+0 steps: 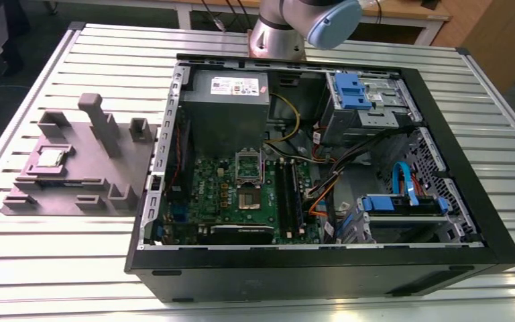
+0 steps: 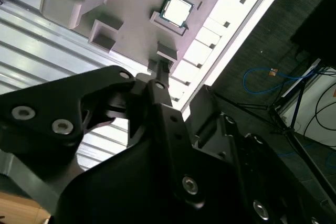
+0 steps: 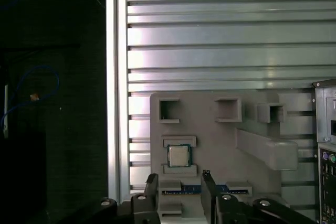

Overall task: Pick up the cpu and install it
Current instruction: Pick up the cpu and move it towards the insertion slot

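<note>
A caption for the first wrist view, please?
Open tool poised near the cpu, seated in its grey holder block.

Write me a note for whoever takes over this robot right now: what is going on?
Gripper: fingers open, holding nothing, over the grey block, not touching the cpu.
Cpu: lies in its seat on the block, on the exterior view's left of the open case.
Done: nothing that shows; the cpu is not yet picked up.
Left: the pick, and the install on the green board inside the case.
</note>
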`<act>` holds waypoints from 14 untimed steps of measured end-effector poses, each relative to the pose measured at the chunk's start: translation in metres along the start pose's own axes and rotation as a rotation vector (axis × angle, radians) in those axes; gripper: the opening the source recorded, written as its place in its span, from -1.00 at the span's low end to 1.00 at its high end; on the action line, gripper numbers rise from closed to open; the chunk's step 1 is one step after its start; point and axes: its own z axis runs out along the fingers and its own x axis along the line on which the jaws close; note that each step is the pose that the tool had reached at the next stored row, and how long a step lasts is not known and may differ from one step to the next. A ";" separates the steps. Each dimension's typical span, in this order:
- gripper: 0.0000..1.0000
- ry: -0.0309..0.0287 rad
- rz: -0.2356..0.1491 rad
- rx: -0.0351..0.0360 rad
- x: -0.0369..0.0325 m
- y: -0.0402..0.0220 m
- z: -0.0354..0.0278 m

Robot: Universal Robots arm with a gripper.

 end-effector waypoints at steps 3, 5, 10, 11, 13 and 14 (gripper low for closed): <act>0.05 0.0000 0.000 0.0000 0.0001 0.0000 0.0000; 0.29 0.0000 0.000 0.0000 0.0002 0.0000 0.0000; 0.41 -0.0001 -0.006 0.0001 0.0002 0.0000 0.0004; 0.41 0.0002 -0.013 0.0002 0.0002 0.0000 0.0007; 0.41 0.0018 -0.028 0.0003 0.0002 0.0000 0.0018; 0.41 0.0022 -0.031 0.0005 0.0002 0.0000 0.0023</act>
